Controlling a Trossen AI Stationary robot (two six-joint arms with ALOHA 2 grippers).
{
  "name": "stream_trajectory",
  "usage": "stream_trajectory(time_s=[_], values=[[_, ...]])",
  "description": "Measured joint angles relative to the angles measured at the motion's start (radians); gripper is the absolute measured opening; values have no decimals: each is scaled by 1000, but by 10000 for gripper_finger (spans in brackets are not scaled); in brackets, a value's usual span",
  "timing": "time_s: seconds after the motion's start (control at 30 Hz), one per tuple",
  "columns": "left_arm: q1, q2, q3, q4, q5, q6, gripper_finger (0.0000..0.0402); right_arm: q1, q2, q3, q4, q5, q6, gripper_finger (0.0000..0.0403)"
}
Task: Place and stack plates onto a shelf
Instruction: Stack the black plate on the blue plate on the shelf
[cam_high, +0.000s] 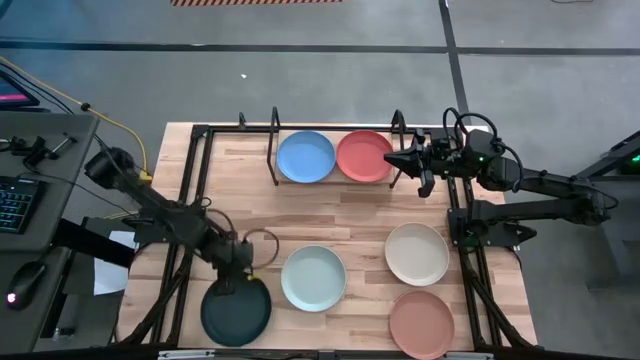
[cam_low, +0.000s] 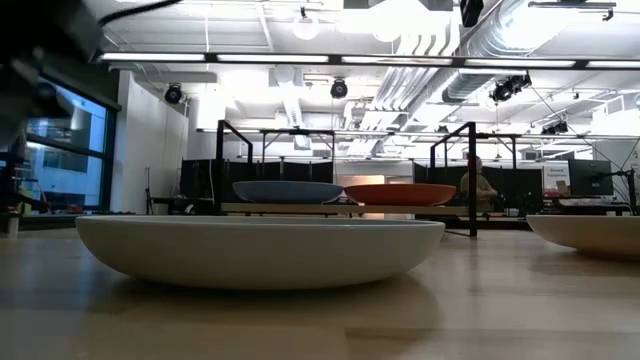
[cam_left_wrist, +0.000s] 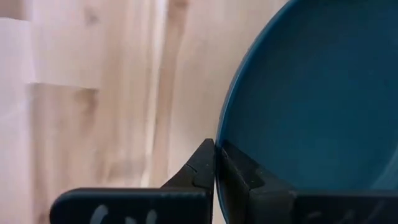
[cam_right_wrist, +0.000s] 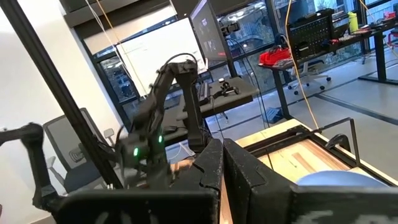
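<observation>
Your left gripper (cam_high: 238, 268) is down at the near left of the table, and its fingers are closed on the rim of the dark green plate (cam_high: 236, 311). In the left wrist view the two fingers (cam_left_wrist: 202, 171) meet with the plate edge between them, so I judge the grasp is thin, only at the rim. The plate is held just off the table on the near side of the gripper, at the front edge. The shelf (cam_high: 330, 184) is at the far side, in the middle, so the plate must travel away from you and to the right. On the shelf the blue plate (cam_high: 305, 156) and the red plate (cam_high: 365, 156) sit side by side, touching or almost. The blue one is nearer to your left arm, so it looks the natural place to stack. Your right gripper (cam_high: 409, 160) waits just beside the red plate, fingers pressed together and holding nothing. The mint plate (cam_high: 313, 278) lies to the right of your plate.
</observation>
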Motion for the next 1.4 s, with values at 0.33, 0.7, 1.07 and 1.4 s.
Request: stream_trajectory(time_s=[0.33,0.7,1.07,1.4], values=[[280,-159,200,-24,-178,31,1,0,0,0,-32,1,3,0],[647,57,356,328,-490,145,1,0,0,0,-26,7,3,0],[956,168,430,208,-423,166,1,0,0,0,-32,16,3,0],[1085,256,431,163,-394,198,1,0,0,0,-35,17,3,0]])
